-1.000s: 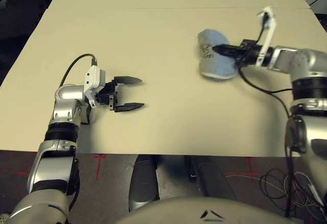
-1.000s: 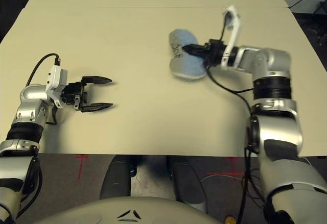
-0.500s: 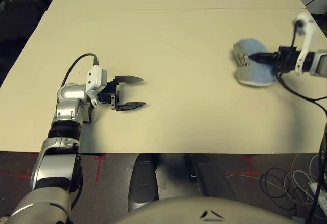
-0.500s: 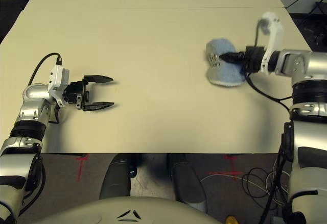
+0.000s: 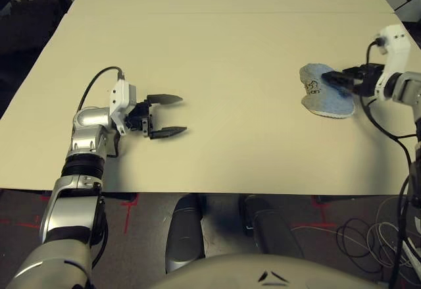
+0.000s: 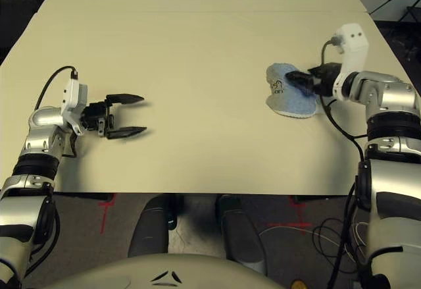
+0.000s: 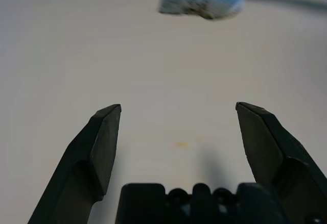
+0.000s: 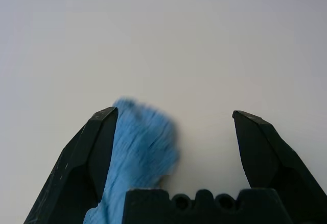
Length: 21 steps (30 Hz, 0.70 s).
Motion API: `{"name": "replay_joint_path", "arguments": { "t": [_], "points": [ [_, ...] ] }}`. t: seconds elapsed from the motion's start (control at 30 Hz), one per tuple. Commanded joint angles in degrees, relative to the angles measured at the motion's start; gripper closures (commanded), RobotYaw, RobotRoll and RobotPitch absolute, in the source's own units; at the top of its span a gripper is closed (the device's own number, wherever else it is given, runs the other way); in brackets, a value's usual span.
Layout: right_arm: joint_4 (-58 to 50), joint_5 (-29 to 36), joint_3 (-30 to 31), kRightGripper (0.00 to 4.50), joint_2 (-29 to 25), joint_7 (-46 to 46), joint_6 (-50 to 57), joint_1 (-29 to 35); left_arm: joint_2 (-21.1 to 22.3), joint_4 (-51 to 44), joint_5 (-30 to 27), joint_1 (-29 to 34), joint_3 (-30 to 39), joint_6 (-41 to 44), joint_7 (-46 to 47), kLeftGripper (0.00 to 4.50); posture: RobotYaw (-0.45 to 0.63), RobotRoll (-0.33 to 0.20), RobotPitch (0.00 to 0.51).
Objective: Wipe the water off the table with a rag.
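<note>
Blue rag (image 5: 325,98) lies flat near the table's (image 5: 230,58) right edge, right hand (image 8: 171,127) spread open over it, gripping nothing. Left hand (image 5: 168,114) sits open too, so that faint orange spot between its fingers probably gets missed.

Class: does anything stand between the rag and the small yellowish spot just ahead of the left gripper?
Nothing visible does. The rag lies on the right side of the table, with the right gripper at it, jaws open. The spot sits just ahead of the open left gripper. Bare tabletop runs between them.
</note>
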Motion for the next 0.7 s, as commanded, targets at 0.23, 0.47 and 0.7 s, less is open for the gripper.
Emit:
{"name": "replay_joint_path", "arguments": {
  "t": [0.23, 0.47, 0.7],
  "points": [
    [10.8, 1.4, -9.3, 0.03, 0.7, -10.9, -19.6, 0.5, 1.4, 11.6, 1.6, -9.8, 9.4, 7.1, 28.3, 0.00, 0.08, 0.000, 0.160],
    [16.5, 0.2, -9.5, 0.03, 1.2, -17.0, -28.0, 1.3, 4.0, 19.6, 3.8, -12.4, 12.3, 6.5, 42.3, 0.00, 0.08, 0.000, 0.160],
    [19.4, 1.0, -10.8, 0.03, 1.6, -19.8, -32.3, 2.6, 4.1, 20.7, 5.4, -10.5, 13.4, 3.6, 47.9, 0.00, 0.09, 0.000, 0.154]
  ]
}}
